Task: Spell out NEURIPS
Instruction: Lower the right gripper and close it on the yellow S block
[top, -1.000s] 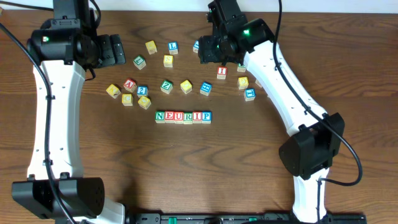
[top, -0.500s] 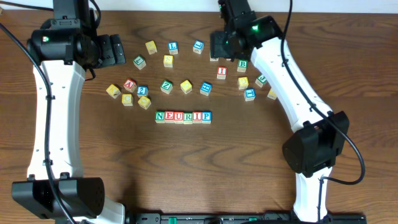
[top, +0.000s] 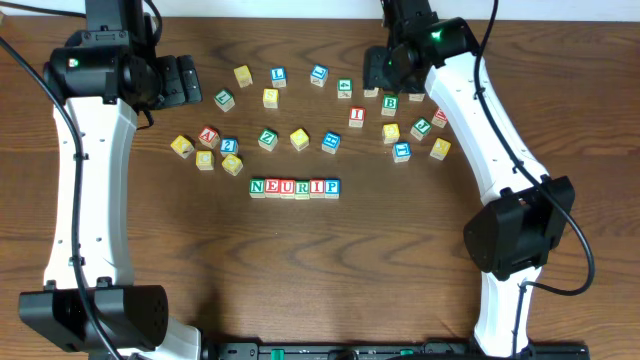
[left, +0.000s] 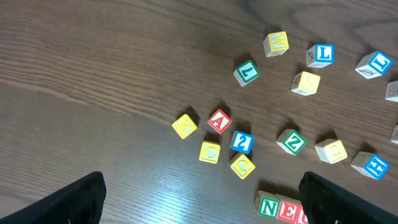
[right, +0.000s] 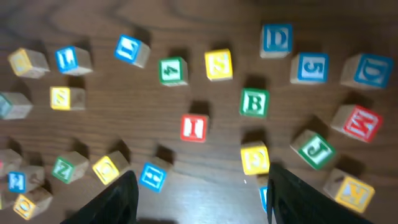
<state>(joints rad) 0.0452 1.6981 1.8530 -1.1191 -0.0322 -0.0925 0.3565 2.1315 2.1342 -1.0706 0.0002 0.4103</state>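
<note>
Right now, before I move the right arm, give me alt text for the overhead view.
Six letter cubes form a row reading NEURIP at centre, nothing after the P. Loose cubes lie scattered above it in the picture; the right arm reaches over their right end, the left arm stands at the left.

Row cubes (top: 294, 187): six (loose cubes (top: 299, 139): twenty-odd).
</note>
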